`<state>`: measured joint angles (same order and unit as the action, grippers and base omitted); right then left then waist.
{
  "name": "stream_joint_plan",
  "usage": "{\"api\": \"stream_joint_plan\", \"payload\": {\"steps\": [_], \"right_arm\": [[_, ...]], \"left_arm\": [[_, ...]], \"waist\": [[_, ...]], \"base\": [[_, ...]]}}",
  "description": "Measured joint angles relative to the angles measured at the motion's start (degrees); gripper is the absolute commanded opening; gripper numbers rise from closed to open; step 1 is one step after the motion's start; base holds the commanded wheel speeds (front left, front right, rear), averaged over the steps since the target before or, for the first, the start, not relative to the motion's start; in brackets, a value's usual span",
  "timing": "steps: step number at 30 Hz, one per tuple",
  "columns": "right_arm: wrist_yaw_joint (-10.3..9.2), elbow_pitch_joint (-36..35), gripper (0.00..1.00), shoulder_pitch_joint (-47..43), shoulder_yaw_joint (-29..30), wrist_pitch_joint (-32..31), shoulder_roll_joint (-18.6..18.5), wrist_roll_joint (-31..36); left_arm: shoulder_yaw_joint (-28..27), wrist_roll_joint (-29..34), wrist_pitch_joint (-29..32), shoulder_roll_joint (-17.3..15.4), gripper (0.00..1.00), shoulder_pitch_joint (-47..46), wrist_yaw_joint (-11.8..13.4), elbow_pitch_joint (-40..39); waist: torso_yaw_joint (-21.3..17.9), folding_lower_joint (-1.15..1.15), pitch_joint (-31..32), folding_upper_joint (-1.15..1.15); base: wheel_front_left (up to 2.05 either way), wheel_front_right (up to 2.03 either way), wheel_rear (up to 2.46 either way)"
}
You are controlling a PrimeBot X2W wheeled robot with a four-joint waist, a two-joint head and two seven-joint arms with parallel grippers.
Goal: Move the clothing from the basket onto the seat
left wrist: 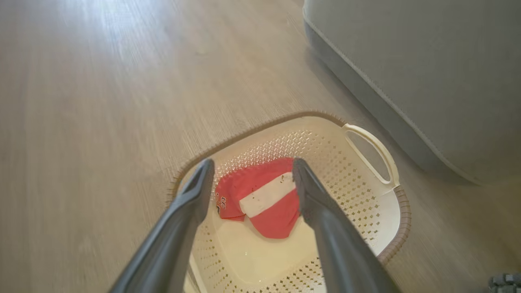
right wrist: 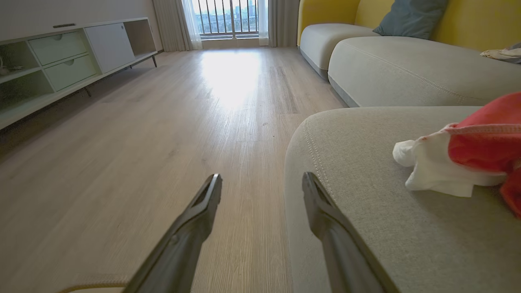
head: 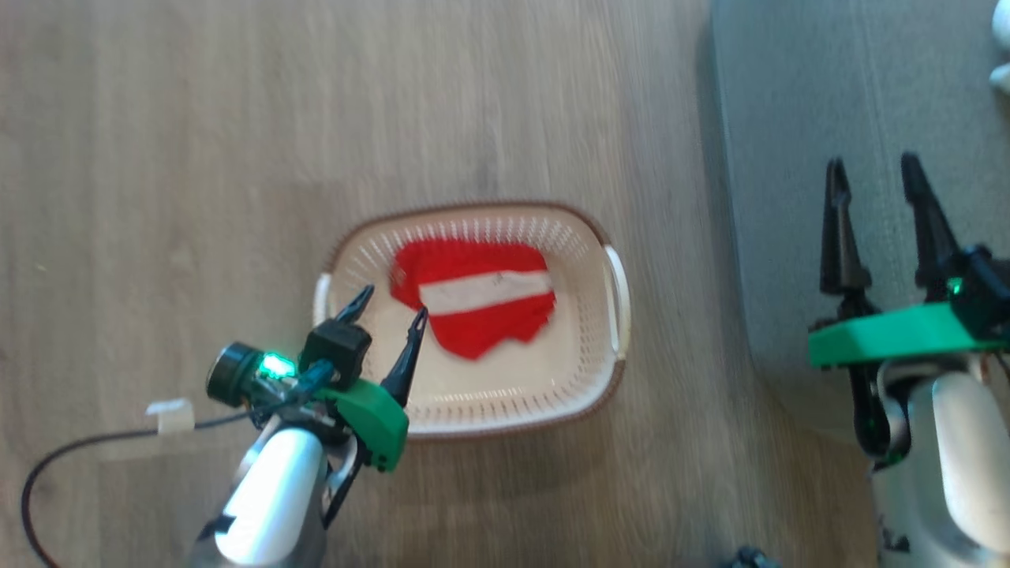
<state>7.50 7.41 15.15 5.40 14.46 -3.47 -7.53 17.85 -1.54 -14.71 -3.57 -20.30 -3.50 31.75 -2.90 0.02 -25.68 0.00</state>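
I am watching through the head camera, which is looking almost straight down from high up, taking in the basket (head: 505, 406) on the wooden floor (head: 197, 158) and, at the right, the edge of the seat (head: 828, 158). The left wrist camera is peering down along the left claw (left wrist: 252, 165), hanging close over that same basket and sharing a corner of the seat. The right wrist camera is sitting low, facing level across the wooden floor toward a window (right wrist: 228, 16), skimming the seat.

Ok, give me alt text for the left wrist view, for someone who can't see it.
The left gripper, fingers open, points down into a cream basket on a wood floor; one red garment with a white band lies inside. A grey seat stands beside the basket.
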Motion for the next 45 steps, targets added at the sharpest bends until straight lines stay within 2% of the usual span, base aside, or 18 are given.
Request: {"api": "stream_joint_plan", "payload": {"steps": [7,14,19,26,32,45], "right_arm": [[0.00,-2.3,1.00,2.6,-3.2,0.0,0.1,-0.6],[0.00,-7.4,1.00,4.4,-9.7,0.0,0.3,-2.2],[0.00,-9.8,1.00,4.3,-12.3,0.0,0.4,-3.4],[0.00,-13.3,1.00,4.2,-15.6,0.0,0.5,-4.7],[0.00,-14.8,1.00,3.5,-16.7,0.0,0.7,-5.4],[0.00,-16.5,1.00,1.3,-17.7,0.2,0.8,-6.6]], "left_arm": [[2.2,2.0,0.0,-1.7,1.00,-6.8,-1.4,3.7],[3.1,3.2,0.0,-5.4,1.00,-12.2,-1.4,11.2],[2.5,2.8,0.0,-7.4,1.00,-17.7,-1.3,23.9],[-3.3,-2.1,0.1,-7.7,1.00,-25.2,1.9,34.4],[-7.0,-6.6,2.5,-7.4,1.00,-28.9,4.3,39.9],[-5.9,-6.3,7.5,-7.8,1.00,-34.5,6.9,41.9]], "waist": [[-3.9,0.00,-8.1,0.00],[-10.4,-0.01,-15.4,0.00],[-14.8,-0.01,-20.1,0.00],[-19.9,-0.02,-25.0,0.00],[-21.9,-0.01,-27.1,0.00],[-22.6,-0.02,-29.0,0.00]], "base": [[0.00,0.00,0.00],[0.00,0.00,0.00],[0.00,0.00,0.00],[0.00,0.00,0.00],[0.00,0.00,0.00],[0.00,0.00,0.00]]}}
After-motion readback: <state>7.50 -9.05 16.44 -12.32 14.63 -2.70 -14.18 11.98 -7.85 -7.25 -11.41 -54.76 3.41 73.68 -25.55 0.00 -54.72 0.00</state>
